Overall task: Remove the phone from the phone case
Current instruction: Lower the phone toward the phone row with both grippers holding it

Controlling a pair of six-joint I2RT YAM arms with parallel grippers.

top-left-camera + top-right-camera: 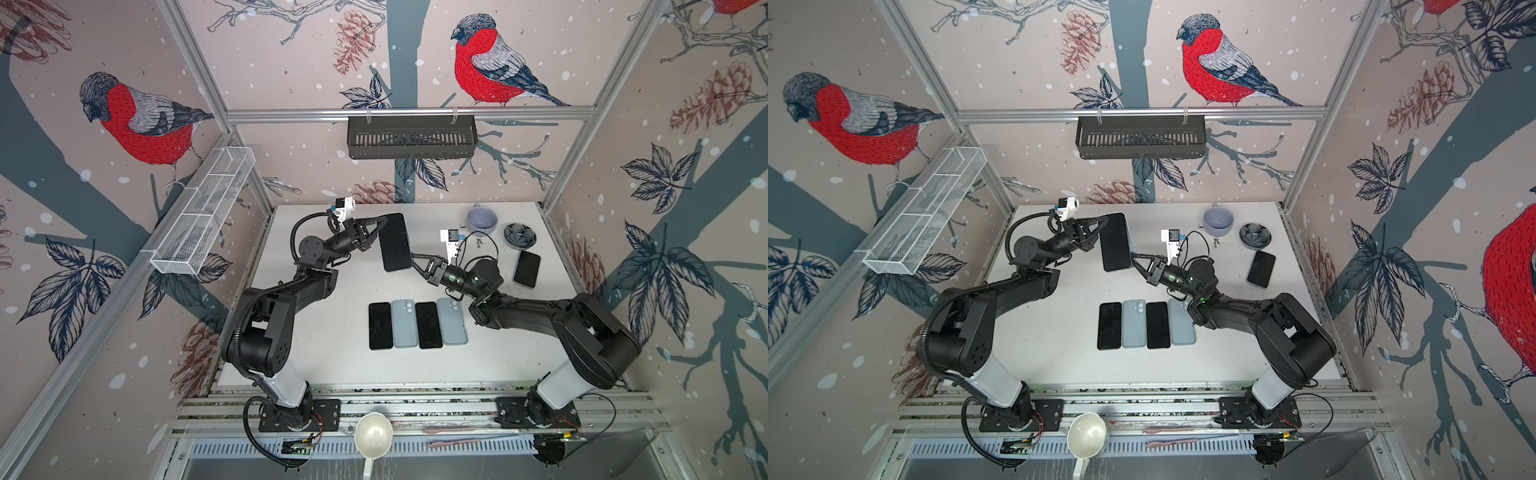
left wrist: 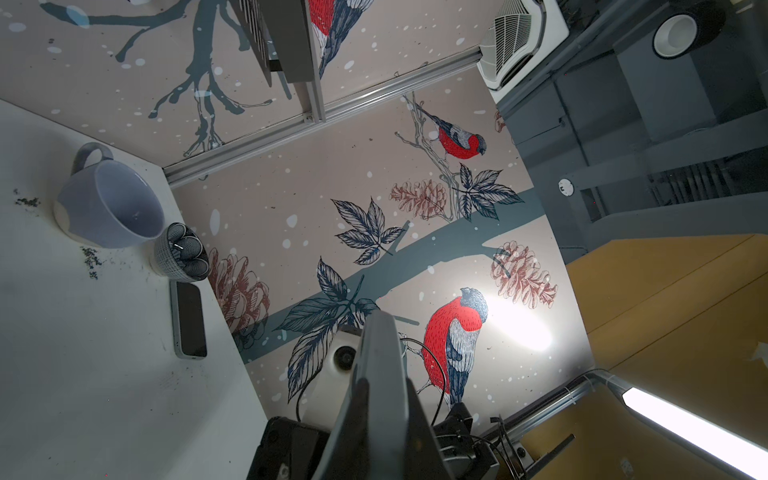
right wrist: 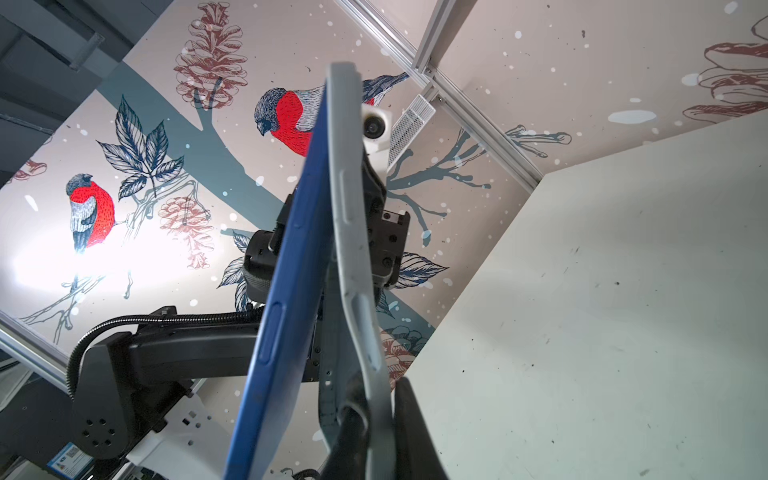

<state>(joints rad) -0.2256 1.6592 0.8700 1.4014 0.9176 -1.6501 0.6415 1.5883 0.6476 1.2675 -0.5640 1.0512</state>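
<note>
The phone [image 1: 395, 243] [image 1: 1116, 243] hangs in the air over the back of the table, black screen up, between my two grippers. My left gripper [image 1: 380, 226] [image 1: 1102, 226] [image 2: 384, 386] is shut on its far left corner, clamping phone and case together there. My right gripper [image 1: 413, 258] [image 1: 1133, 256] [image 3: 376, 395] is shut on the near edge of the grey phone case [image 3: 353, 232]. In the right wrist view the blue-sided phone [image 3: 286, 299] stands peeled away from the case at my right gripper's end. The two meet again at the far end.
Several dark phones and grey-blue cases [image 1: 417, 324] lie in a row mid-table. Another phone [image 1: 526, 269] lies at the right, with a lilac mug [image 1: 482, 220] and a small dark bowl [image 1: 519, 235] behind it. A black basket [image 1: 411, 137] hangs on the back wall and a white wire rack [image 1: 203, 212] on the left wall.
</note>
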